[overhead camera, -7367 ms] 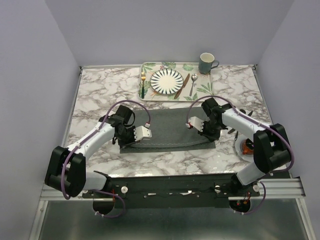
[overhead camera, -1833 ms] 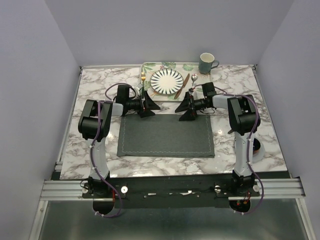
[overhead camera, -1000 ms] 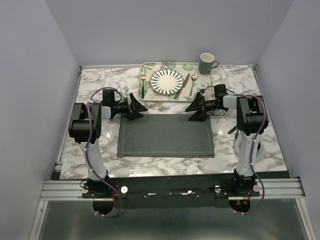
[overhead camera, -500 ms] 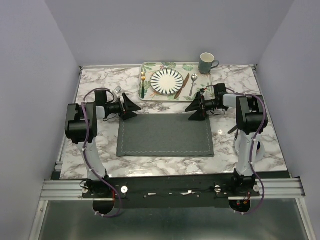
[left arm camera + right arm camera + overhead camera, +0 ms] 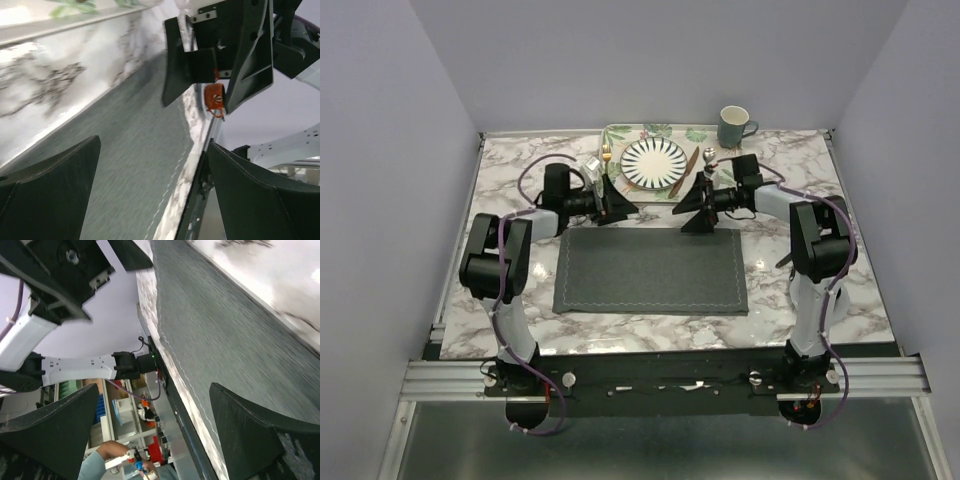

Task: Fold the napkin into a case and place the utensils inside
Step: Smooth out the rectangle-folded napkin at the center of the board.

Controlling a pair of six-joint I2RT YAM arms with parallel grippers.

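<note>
Both arms are out over the white marble-pattern table [image 5: 505, 185], and the dark grey square cloth napkin [image 5: 652, 272] lies flat as a wide rectangle just this side of the leaf-print tray [image 5: 650, 131]. The gold fork with the dark green handle [image 5: 606, 170], brownish knife [image 5: 691, 163] and silver spoon [image 5: 708, 156] wait on that tray, untouched. The left gripper [image 5: 617, 207] and right gripper [image 5: 691, 212] hover at the napkin's far edge, fingers [image 5: 50, 197] spread wide on both, nothing held. This looks like the set-up for a fold: I'd want both to drop evenly, pinch the far hem together and carry it in step so the crease runs straight. Pose-wise, each arm reaches forward then bends inward, wrists turned so the two grippers face each other
</note>
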